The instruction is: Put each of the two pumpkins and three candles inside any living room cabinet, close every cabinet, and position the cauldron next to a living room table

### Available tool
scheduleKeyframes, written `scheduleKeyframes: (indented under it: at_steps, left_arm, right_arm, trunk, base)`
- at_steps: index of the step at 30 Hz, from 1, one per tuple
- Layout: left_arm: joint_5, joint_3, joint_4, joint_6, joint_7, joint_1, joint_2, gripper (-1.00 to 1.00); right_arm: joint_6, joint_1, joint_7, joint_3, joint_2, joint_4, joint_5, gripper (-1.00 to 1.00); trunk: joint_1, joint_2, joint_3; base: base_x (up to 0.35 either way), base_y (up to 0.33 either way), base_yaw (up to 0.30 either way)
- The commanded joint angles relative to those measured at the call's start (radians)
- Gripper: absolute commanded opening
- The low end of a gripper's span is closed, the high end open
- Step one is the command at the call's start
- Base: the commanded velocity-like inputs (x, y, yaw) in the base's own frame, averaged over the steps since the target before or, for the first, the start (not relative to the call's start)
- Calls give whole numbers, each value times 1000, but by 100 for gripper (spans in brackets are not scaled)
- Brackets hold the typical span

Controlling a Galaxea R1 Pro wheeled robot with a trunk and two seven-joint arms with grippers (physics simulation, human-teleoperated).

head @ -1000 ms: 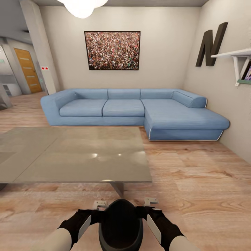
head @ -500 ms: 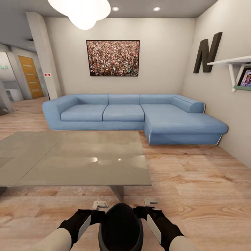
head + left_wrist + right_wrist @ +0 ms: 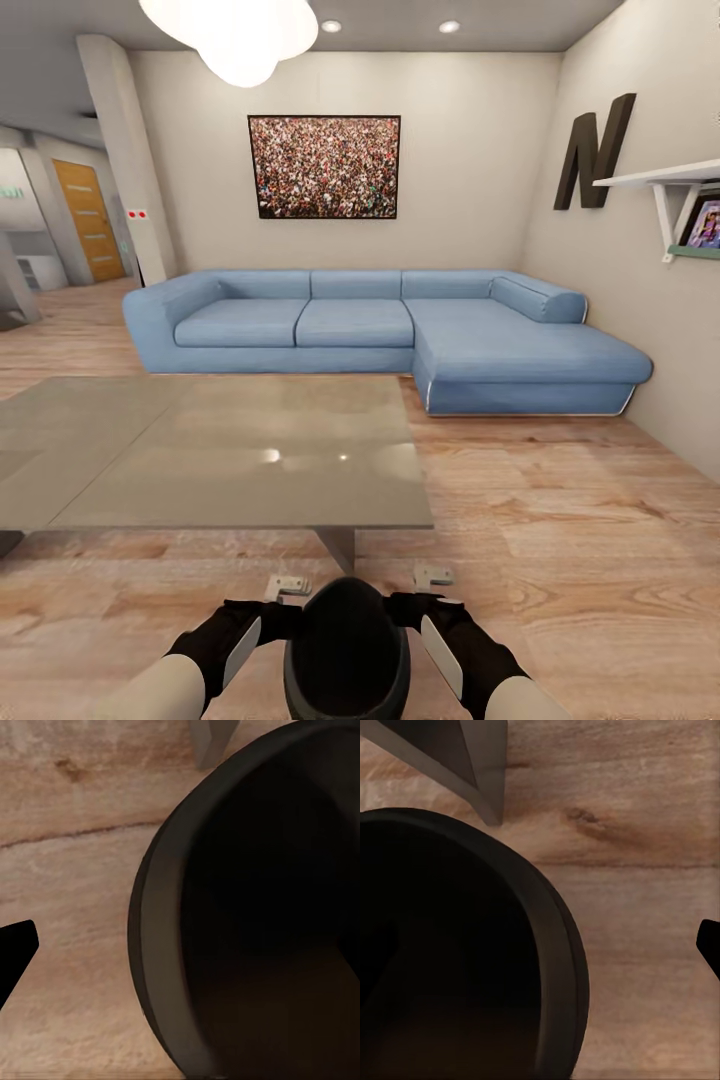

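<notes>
The black cauldron (image 3: 347, 650) stands on the floor in front of my trunk, between both wrists, a short way from the near edge of the grey glossy table (image 3: 230, 460). My left gripper (image 3: 288, 587) is open around its left rim and my right gripper (image 3: 432, 577) is open around its right rim. The left wrist view has the cauldron's dark wall (image 3: 161, 945) with one black fingertip (image 3: 15, 956) outside it. In the right wrist view the cauldron's wall (image 3: 559, 967) appears again, with a fingertip (image 3: 711, 945) outside. The inner fingers are lost in the dark interior.
A table leg (image 3: 340, 548) stands just ahead of the cauldron on the wooden floor (image 3: 560, 560). A blue corner sofa (image 3: 400, 330) lines the far wall. A wall shelf (image 3: 670, 185) juts out at the right. A doorway (image 3: 85, 220) opens at the far left.
The head view has tilted up a little, so the ceiling lights now show. The arms keep the same place in the picture, but the cauldron has shifted slightly down.
</notes>
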Motion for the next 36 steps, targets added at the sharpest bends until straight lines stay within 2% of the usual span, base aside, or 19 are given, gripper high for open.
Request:
scheduleKeyframes:
  at_steps: [1,9,21,26,36]
  left_arm:
    - [-2,-4,-3,5,-2,0,0,100]
    - [-1,-4,-4,0,-2,0,0,100]
    - [-7,-4,7,18,1,0,0,100]
    - [-7,-4,10,49,1,0,0,100]
    - [-7,-4,10,64,1,0,0,100]
  right_arm:
    - [4,0,-9,4,0,-2,-11,100]
    - [4,0,-9,4,0,-1,-11,100]
    - [7,0,-9,5,0,-1,-11,100]
    - [79,0,-8,5,0,-7,-11,100]
    - [140,0,-9,4,0,-11,-11,100]
  trunk:
    - [0,0,-1]
    - [-1,0,3]
    - [-47,84,40]
    - [-66,119,56]
    - [-104,189,87]
  base:
    - [-86,0,0]
    - [-25,0,0]
    - [-1,0,0]
    - [0,0,0]
    - [0,0,0]
